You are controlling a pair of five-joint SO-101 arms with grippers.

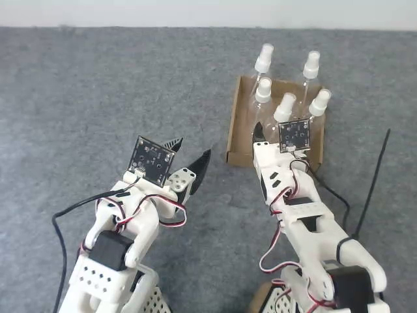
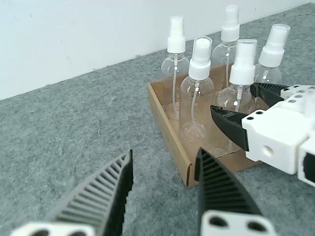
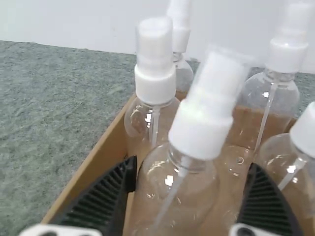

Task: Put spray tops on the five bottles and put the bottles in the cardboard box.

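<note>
A cardboard box (image 1: 232,124) holds several clear bottles with white spray tops. My right gripper (image 1: 277,127) is at the box's near edge, open around the near-middle bottle (image 1: 285,107), which leans a little. In the right wrist view its black fingers (image 3: 106,196) sit on either side of that bottle (image 3: 182,187). The left wrist view shows the same right gripper (image 2: 234,98) around the bottle (image 2: 241,73). My left gripper (image 1: 191,148) is open over the carpet, left of the box, with nothing between its fingers (image 2: 110,194).
Grey carpet (image 1: 98,91) covers the table around the box, with free room to the left. A black cable (image 1: 371,189) runs along the right side of the right arm. A white wall (image 2: 74,39) rises behind the box (image 2: 167,132).
</note>
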